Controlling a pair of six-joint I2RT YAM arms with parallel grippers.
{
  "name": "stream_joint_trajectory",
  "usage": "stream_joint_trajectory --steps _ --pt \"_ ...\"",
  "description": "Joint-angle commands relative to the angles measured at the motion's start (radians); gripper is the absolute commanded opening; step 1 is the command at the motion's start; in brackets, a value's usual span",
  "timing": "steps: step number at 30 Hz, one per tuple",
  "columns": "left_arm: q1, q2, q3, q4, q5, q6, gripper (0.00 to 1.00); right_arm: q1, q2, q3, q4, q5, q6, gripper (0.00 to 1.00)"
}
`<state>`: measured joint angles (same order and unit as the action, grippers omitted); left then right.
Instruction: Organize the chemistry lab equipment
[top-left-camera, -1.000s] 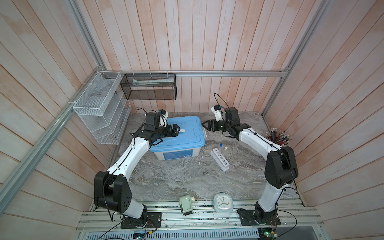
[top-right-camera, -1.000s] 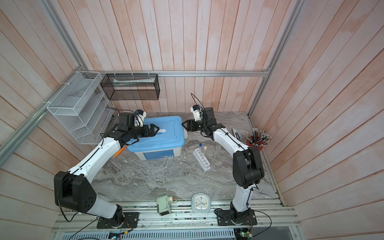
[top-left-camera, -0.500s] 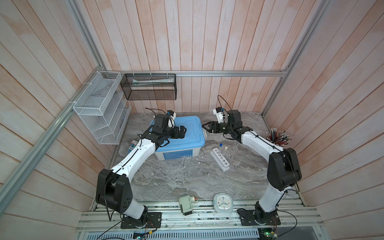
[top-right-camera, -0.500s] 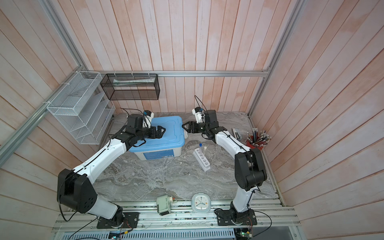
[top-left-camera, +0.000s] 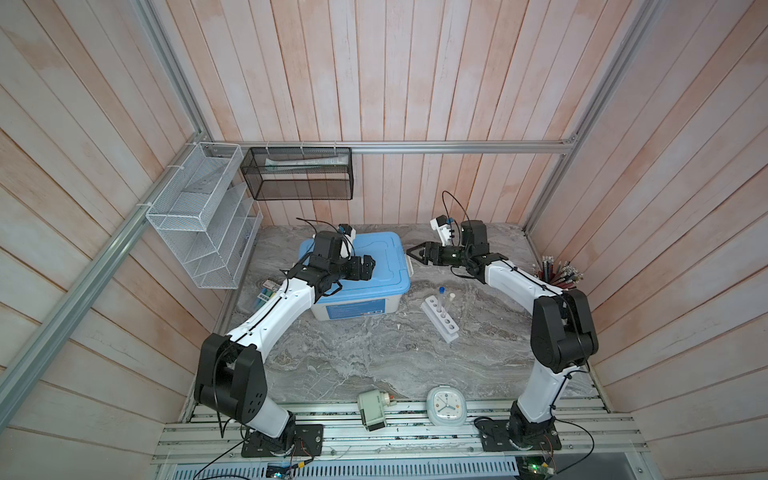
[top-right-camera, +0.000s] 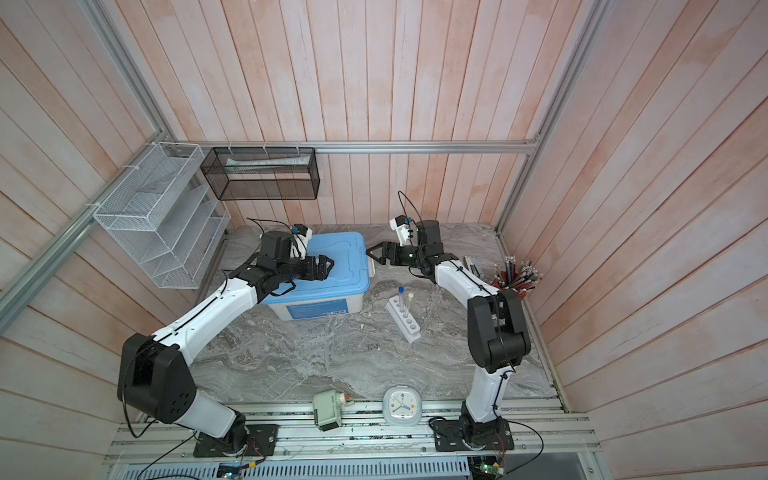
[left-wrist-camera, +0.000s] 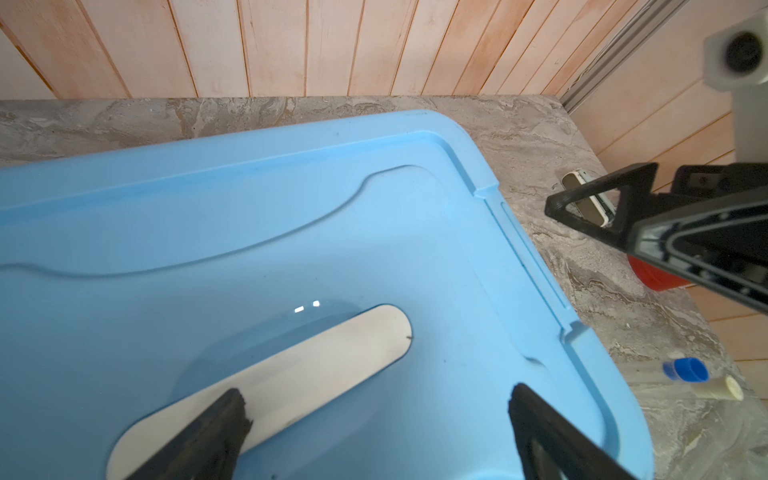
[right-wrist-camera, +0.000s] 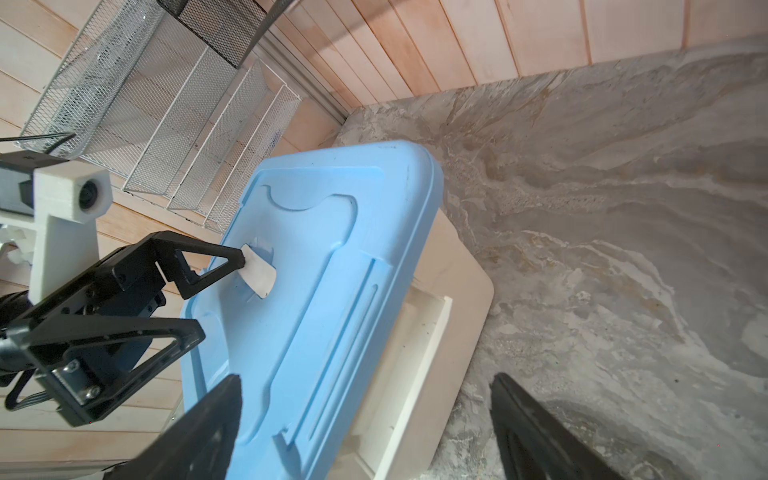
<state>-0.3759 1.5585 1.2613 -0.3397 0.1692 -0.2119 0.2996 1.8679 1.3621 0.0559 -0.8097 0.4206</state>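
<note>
A white six-hole rack (top-left-camera: 441, 320) (top-right-camera: 404, 319) stands on the marble top right of a blue-lidded box (top-left-camera: 374, 286) (top-right-camera: 349, 270). Two clear tubes stand in it, one blue-capped (top-left-camera: 441, 289) (left-wrist-camera: 685, 369) and one white-capped (top-left-camera: 451, 296) (left-wrist-camera: 723, 388). My left gripper (top-left-camera: 371, 266) (left-wrist-camera: 376, 395) hovers open over the lid (left-wrist-camera: 291, 208), by its white handle (left-wrist-camera: 299, 365). My right gripper (top-left-camera: 412, 252) (right-wrist-camera: 365, 380) is open at the box's right end, where a white latch flap (right-wrist-camera: 453, 299) sticks out. Nothing is between either pair of jaws.
A red cup of pencils (top-left-camera: 557, 276) stands at the right wall, with a stapler (top-right-camera: 473, 266) beside it. A clock (top-left-camera: 445, 405) and a small white device (top-left-camera: 372, 409) lie at the front edge. White wire shelves (top-left-camera: 203, 216) and a black mesh basket (top-left-camera: 297, 174) hang on the walls.
My left gripper has moved right across the lid toward its middle. The right gripper's jaws have opened wider beside the box's right end.
</note>
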Motion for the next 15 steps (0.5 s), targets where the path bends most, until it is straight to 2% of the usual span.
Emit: stream_joint_trajectory --steps 1,6,15 --pt "-0.016 0.022 0.008 0.004 -0.02 0.009 1.0 -0.012 0.055 0.035 -0.013 -0.076 -0.031 0.96" --pt "-0.034 0.025 0.018 -0.007 -0.041 0.004 1.0 -0.015 0.095 0.064 -0.059 -0.125 -0.08 0.96" --pt "-0.047 0.03 0.018 -0.014 -0.056 -0.004 1.0 -0.016 0.114 0.054 -0.01 -0.2 -0.077 0.96"
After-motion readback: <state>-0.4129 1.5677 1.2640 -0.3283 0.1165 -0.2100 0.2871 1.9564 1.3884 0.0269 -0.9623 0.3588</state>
